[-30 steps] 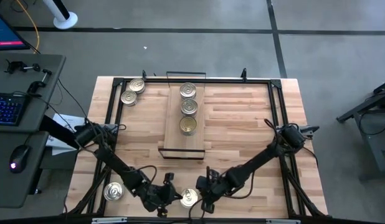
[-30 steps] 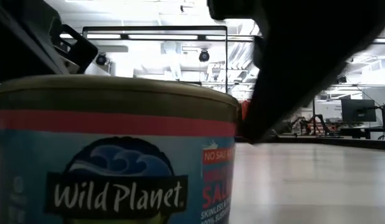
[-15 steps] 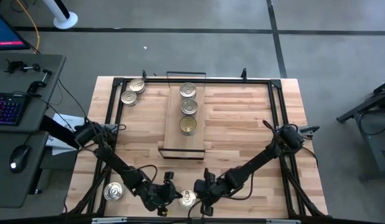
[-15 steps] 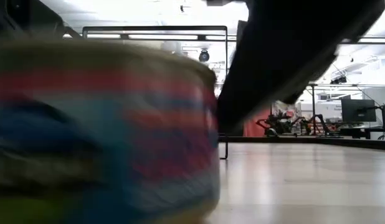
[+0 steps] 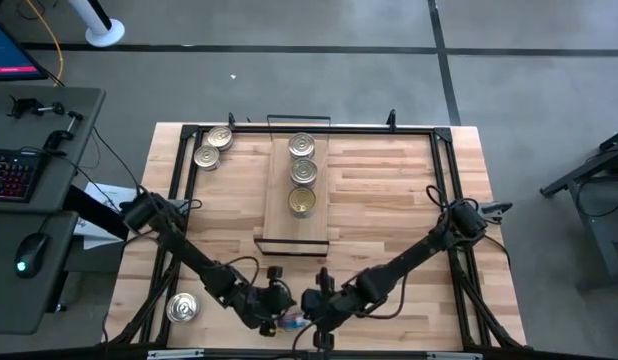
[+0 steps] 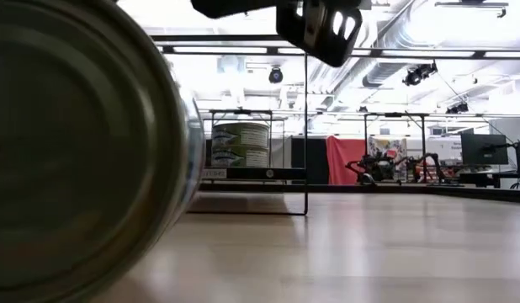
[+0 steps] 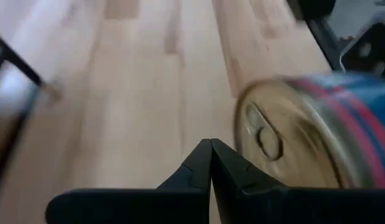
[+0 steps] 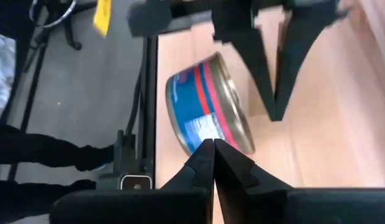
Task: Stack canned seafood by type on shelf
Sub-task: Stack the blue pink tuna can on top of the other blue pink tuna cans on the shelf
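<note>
Lying tipped on its side at about 6 o'clock on the butcher-block surface (image 5: 389,200), a blue-and-red-labelled seafood tin (image 5: 292,322) sits between the two pincers near the front edge. The left pincer (image 5: 279,298) is just at the tin's 10 o'clock side; the left wrist view shows its two dark fingers (image 7: 192,171) pressed together with nothing between them, and the tin (image 7: 304,134) beside them with its gold pull-tab lid facing the camera. The right pincer (image 5: 314,303) is at the tin's 2 o'clock side; in the right wrist view its fingers (image 8: 225,163) are likewise pressed together and empty, the tin (image 8: 208,106) lying just past their tips, close to the surface's edge.

In the low view the tin's round metal end (image 6: 75,151) fills the near left of the picture.

The shelf (image 5: 297,195), a narrow light-wood board with black frame ends, lies at the middle of the surface toward 12 o'clock. Tins stand on it in a line running from 12 to 6 o'clock. Two more tins (image 5: 213,147) rest touching each other at the surface's 10 o'clock corner, and a single silver-lidded tin (image 5: 181,308) sits at about 7 o'clock, well apart from the tipped one.
</note>
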Available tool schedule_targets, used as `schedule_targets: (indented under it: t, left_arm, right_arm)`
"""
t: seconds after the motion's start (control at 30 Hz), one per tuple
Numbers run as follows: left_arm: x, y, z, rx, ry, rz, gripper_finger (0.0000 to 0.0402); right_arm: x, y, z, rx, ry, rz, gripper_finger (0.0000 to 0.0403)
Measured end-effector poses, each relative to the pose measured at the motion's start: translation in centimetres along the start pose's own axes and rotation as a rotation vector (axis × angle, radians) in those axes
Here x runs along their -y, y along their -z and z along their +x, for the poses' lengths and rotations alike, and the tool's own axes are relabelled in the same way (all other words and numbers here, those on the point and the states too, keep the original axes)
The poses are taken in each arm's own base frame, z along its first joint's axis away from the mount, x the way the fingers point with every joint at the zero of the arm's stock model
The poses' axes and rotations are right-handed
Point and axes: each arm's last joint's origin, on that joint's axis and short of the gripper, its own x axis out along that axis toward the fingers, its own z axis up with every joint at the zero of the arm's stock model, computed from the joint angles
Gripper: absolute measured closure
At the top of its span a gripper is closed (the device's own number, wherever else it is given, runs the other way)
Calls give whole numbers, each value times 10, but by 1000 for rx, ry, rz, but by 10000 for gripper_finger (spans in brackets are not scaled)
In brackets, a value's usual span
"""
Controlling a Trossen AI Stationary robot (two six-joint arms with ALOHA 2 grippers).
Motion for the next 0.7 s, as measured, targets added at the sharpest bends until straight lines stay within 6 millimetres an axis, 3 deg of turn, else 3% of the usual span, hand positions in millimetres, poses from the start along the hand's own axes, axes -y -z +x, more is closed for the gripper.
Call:
schedule_targets:
  t: [0.23, 0.4, 0.53, 0.7]
  left_arm:
    - [-22, -21, -46, -87, -100, 28, 401]
    - [-22, -25, -90, -51, -200, -13, 402]
    - [-11, -22, -111, 45, -261, -71, 401]
    - [2, -12, -112, 81, -246, -197, 402]
  right_arm:
    - [-10, -24, -17, 10, -10, -86, 403]
    - [-9, -41, -23, 31, -62, -137, 379]
    - [-3, -46, -23, 26, -65, -176, 312]
    - [-7, -41, -20, 6, -91, -276, 192]
